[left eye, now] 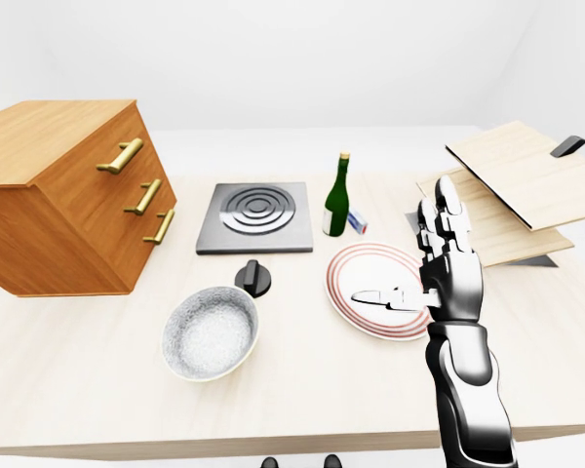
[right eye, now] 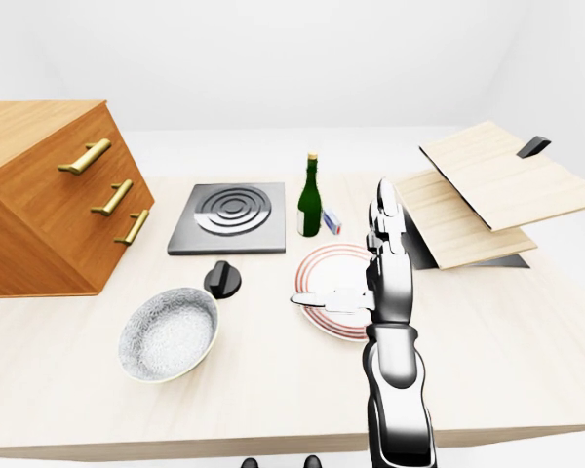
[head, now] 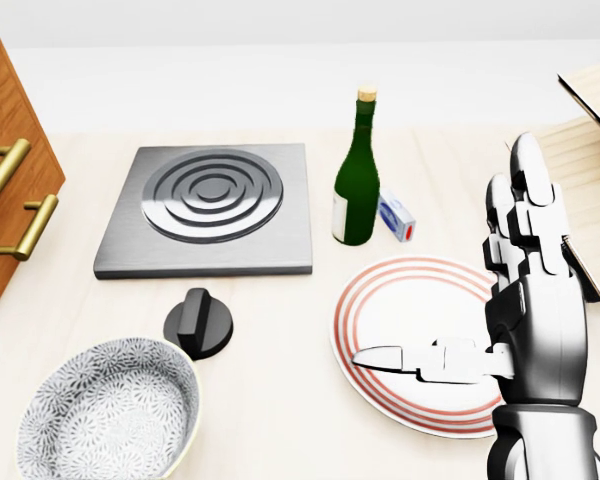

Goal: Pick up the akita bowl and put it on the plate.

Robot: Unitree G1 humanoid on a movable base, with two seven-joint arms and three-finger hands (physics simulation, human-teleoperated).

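Nearest the camera, raised upright over the table's point(left eye: 68, 390) near edge: right hand point(head: 525, 300), fingers spread and straight, thumb jutting out over the plate point(head: 410, 300), gripping nothing. No left hand in view. Toward the near edge, left of the plate and apart from it: akita bowl point(left eye: 211, 332), one only, speckled grey-white inside, pale rim, upright. One wooden drawer cabinet point(left eye: 68, 195) with three brass handles at the left edge. One cooktop point(left eye: 256, 217), one green bottle point(left eye: 337, 199), one black knob point(left eye: 253, 278), one small carton point(head: 396, 217). Pale wooden tabletop; plain white room.
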